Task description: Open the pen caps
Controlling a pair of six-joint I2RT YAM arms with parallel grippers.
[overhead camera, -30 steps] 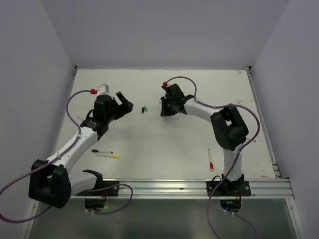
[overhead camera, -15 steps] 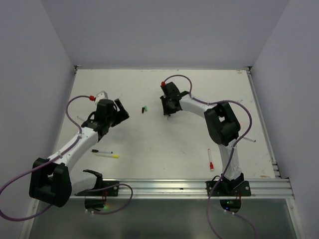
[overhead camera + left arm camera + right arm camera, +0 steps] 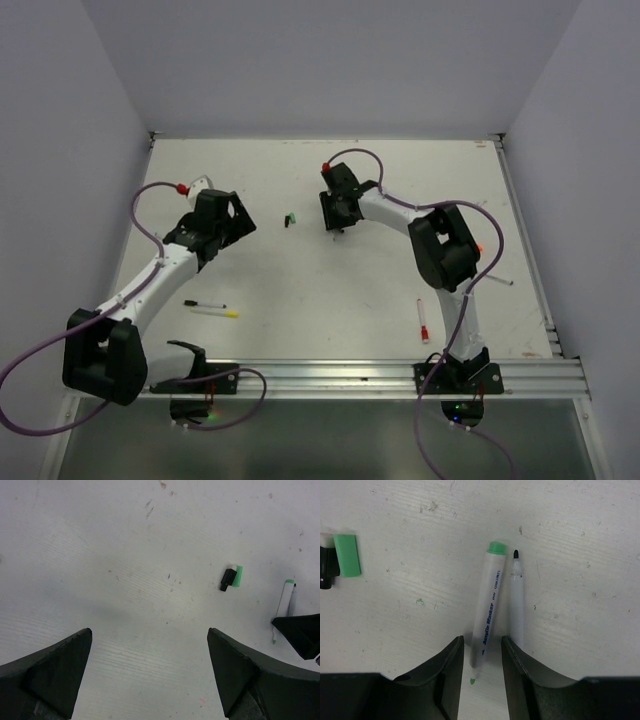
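Left end effector (image 3: 150, 635) wide open, empty. Right end effector (image 3: 481, 641) slightly open astride green pen (image 3: 489, 600); green cap (image 3: 346, 555) apart.

Two pincers (image 3: 149, 630) (image 3: 481, 640), two loose pen caps (image 3: 346, 555) (image 3: 327, 569), and at least five pens (image 3: 487, 610) (image 3: 516, 600) (image 3: 204, 303) (image 3: 217, 313) (image 3: 423, 321).

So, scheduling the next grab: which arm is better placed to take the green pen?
Right. The right fingers sit open astride the green pen; the left fingers are open but apart from it.
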